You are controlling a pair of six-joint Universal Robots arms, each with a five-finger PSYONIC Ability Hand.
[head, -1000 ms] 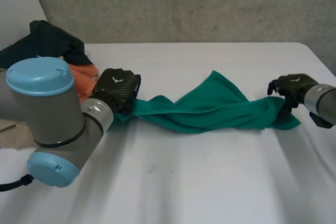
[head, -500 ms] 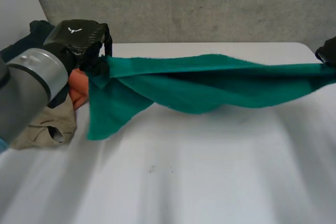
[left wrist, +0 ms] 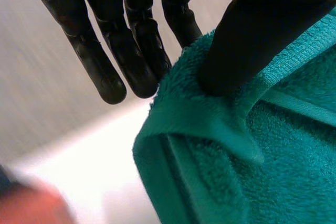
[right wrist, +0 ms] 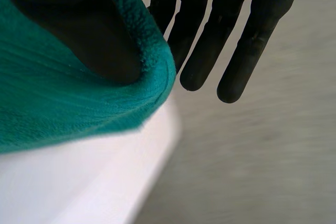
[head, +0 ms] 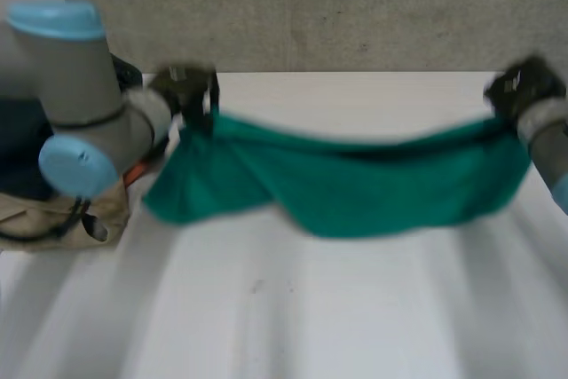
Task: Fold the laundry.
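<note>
Towel held up over table

Green towel hangs spread betw. both hands, sagging in the middle. L hand pinches one top corner, thumb vs fingers. R hand pinches opposite end the same way. Clothes pile beside L arm.

Since a second ago the green towel has come up off the table. It was bunched low between the hands and now hangs spread wide, its top edge sagging mid-span. The left hand has risen and gone toward the far edge. The left arm now covers part of the clothes pile. The right hand has lifted too, at the far right.
</note>
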